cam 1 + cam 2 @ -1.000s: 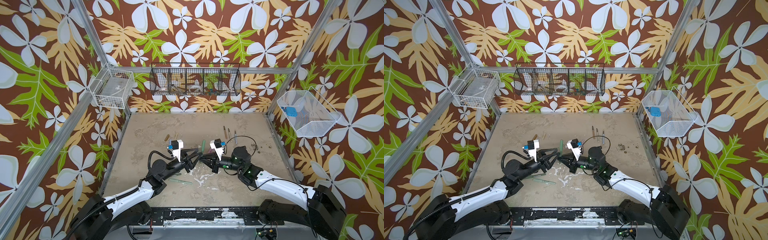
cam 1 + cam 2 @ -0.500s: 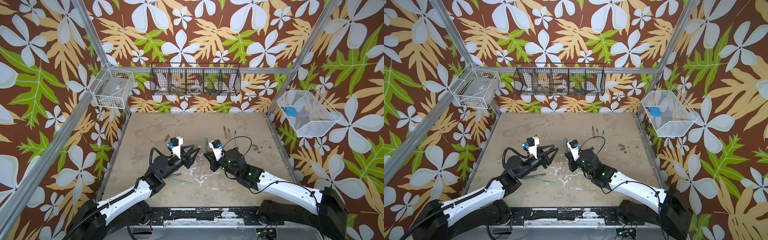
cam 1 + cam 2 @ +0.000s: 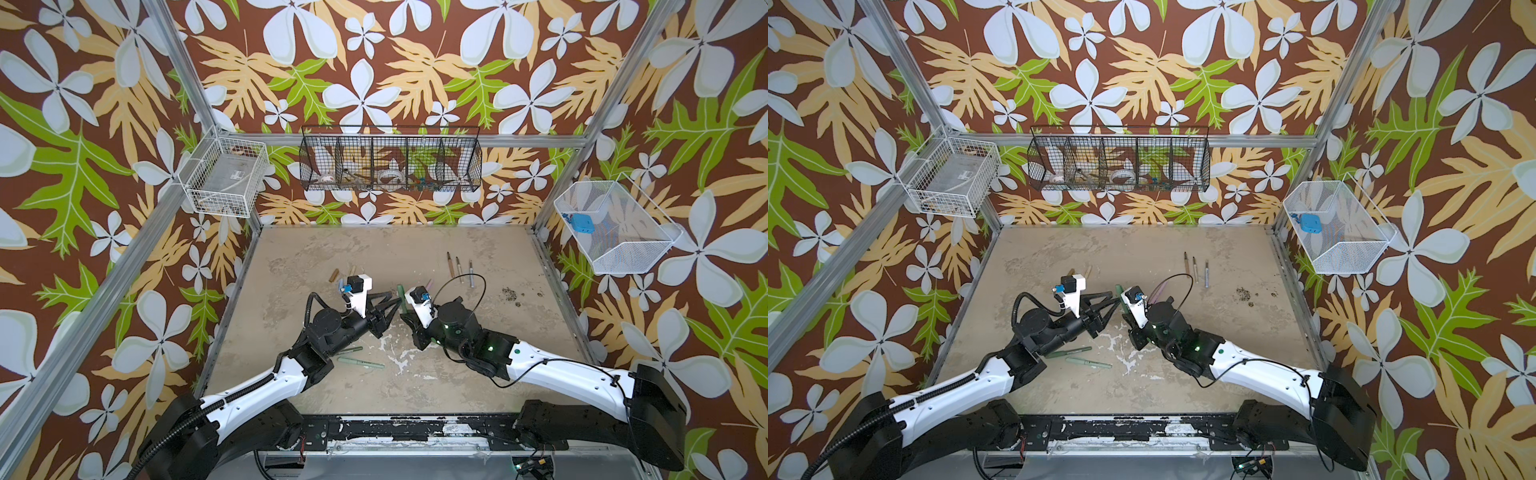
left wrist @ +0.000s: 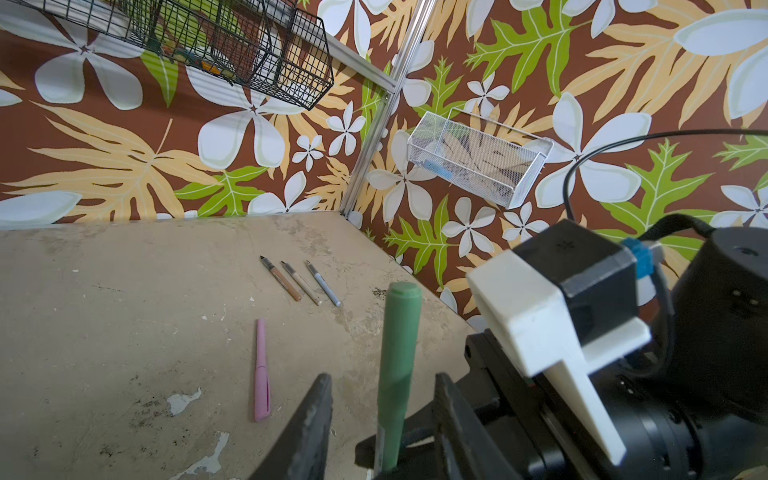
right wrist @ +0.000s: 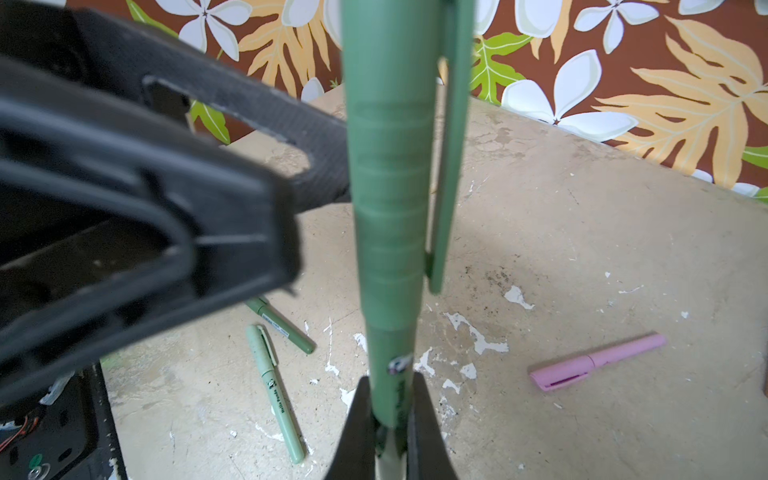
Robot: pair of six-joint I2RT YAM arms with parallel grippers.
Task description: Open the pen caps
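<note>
Capped green pen (image 3: 400, 296) clamped at mid-table.
Both top views: green pen (image 3: 1119, 290) at table (image 3: 332, 249) centre; bare top runs toward 11 o'clock to the back edge, three uncapped pens (image 3: 458, 266) at 2 o'clock. Left wrist: left gripper (image 4: 382, 415) parted, fingers straddling the cap (image 4: 402, 299), gaps either side. Right wrist: right gripper (image 5: 390, 415) closed on the barrel; a lying light green pen (image 5: 276, 395) seems printed "Hello Panda".

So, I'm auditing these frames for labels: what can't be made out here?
- Green pen's lower end: right wrist view, hidden inside the right gripper.
- Beige cap: in a top view, partly behind the left wrist camera.
- Black basket's contents: both top views, too small.
</note>
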